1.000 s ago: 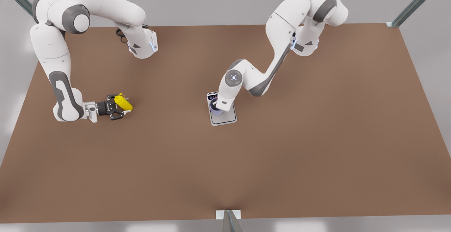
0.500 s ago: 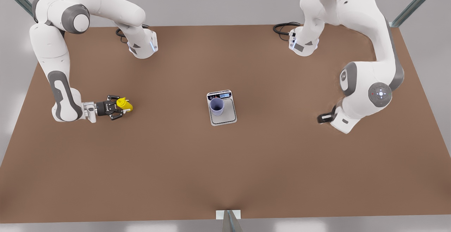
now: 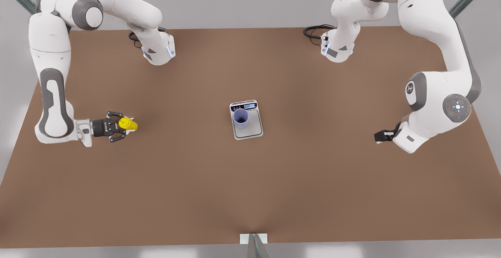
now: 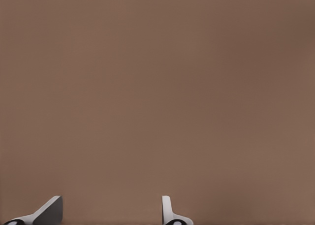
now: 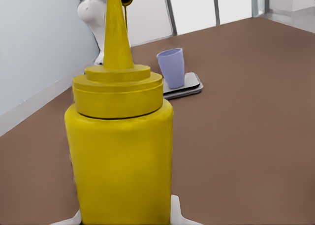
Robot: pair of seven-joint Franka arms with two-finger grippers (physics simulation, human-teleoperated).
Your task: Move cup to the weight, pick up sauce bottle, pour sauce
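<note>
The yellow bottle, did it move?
Yes. The bottle, in the right claw, shifted toward the front view's left, farther from the scale.

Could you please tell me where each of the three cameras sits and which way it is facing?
Front view: high above the table, looking down on both arms, the cup on the scale, and the right gripper holding the sauce bottle.
Left wrist view: on the left gripper, open, facing bare table.
Right wrist view: behind the upright bottle, facing the cup.
Shared: front and right wrist views both show bottle, cup and scale.
</note>
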